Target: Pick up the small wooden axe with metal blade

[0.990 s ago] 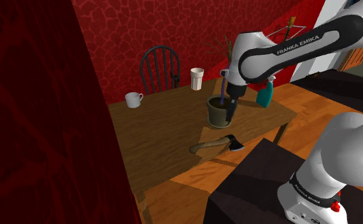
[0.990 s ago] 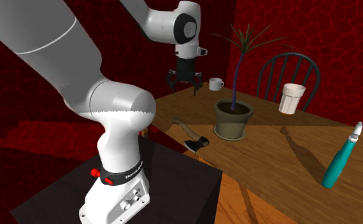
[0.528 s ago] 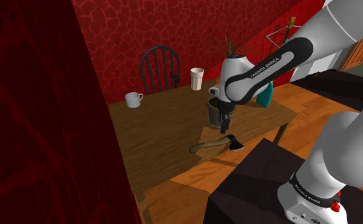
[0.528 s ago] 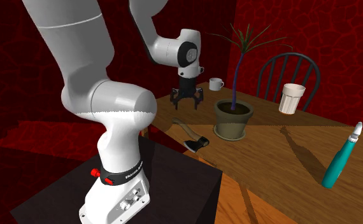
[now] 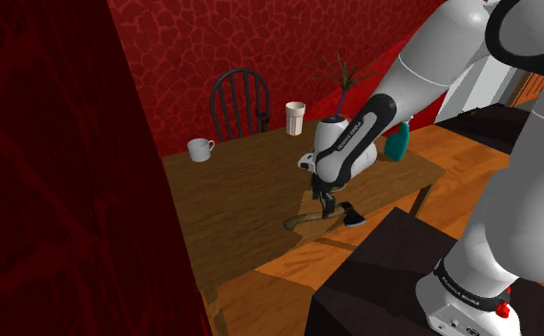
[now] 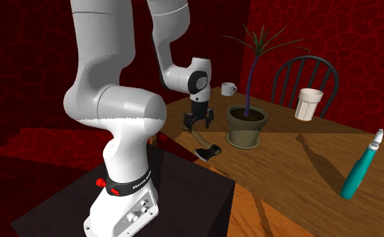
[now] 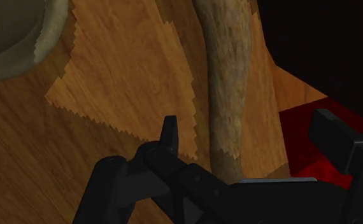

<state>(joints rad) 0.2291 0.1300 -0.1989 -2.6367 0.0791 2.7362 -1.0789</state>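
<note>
The small axe (image 5: 310, 221) lies near the table's front edge, its pale wooden handle pointing toward the shoulder view's left and its dark metal head (image 5: 354, 218) toward the stand. My gripper (image 5: 325, 202) hangs open just above the handle, pointing down. In the second exterior view the gripper (image 6: 199, 124) stands over the handle (image 6: 201, 139), with the head (image 6: 211, 151) nearer the camera. In the wrist view the handle (image 7: 228, 83) runs between my two fingertips (image 7: 169, 135), which stand apart and do not touch it.
A potted plant (image 6: 246, 124) stands close beside the gripper. On the wooden table (image 5: 232, 191) are also a white mug (image 5: 200, 149), a pale cup (image 5: 295, 117) and a teal bottle (image 6: 359, 172). A dark chair (image 5: 240, 100) stands behind. The dark stand (image 5: 404, 277) adjoins the table's edge.
My arm has swung down beside the plant toward the table's front edge. The open gripper has dropped to just over the axe handle. The axe has not moved.
</note>
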